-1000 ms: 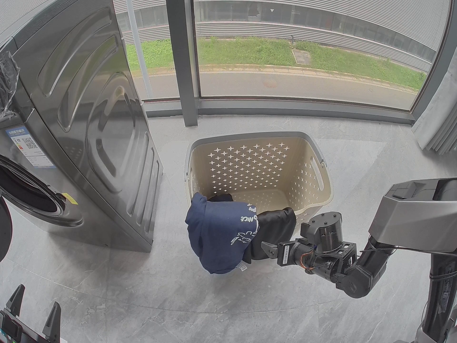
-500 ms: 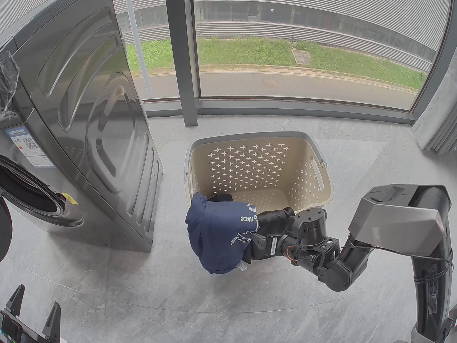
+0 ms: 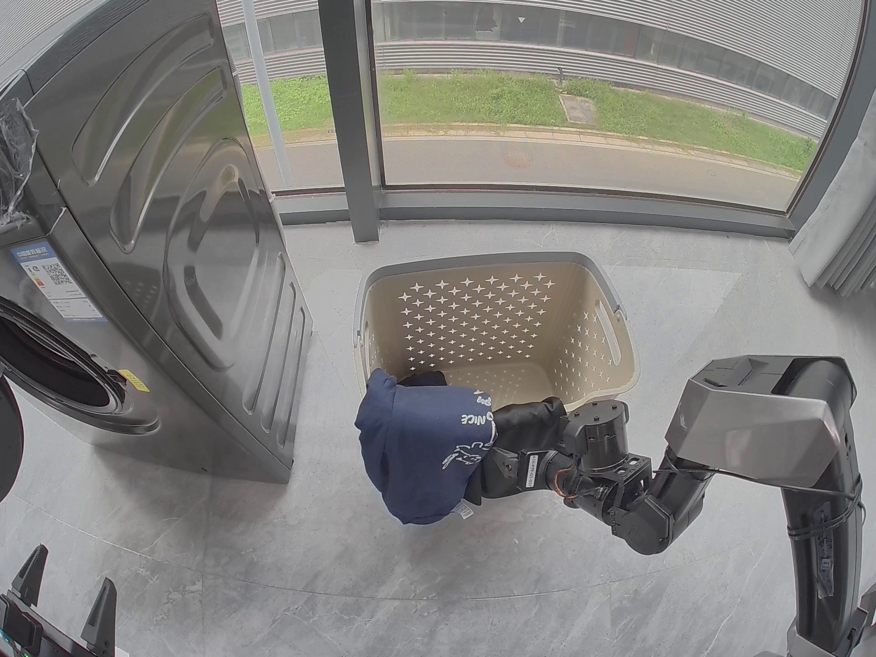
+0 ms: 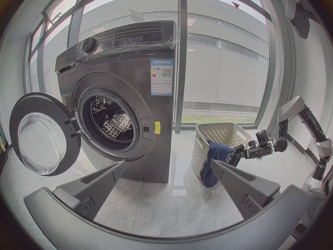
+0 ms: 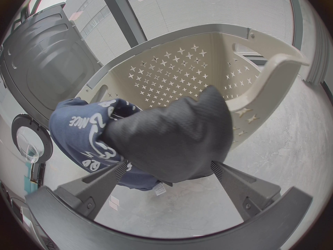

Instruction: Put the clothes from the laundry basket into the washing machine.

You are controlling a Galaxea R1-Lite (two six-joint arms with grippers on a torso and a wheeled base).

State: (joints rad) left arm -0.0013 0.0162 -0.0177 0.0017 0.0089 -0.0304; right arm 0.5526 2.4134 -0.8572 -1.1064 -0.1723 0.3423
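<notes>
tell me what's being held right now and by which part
Nothing yet. The right gripper is open around the hanging end of the black garment; the left gripper is open, empty.

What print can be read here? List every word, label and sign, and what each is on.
"NICE": white letters on the navy garment hanging over the laundry basket rim; other print beside it is folded, unreadable.
Blue-and-white label on the washing machine front: code square, text too small.
Yellow sticker beside the door opening: too small.
</notes>
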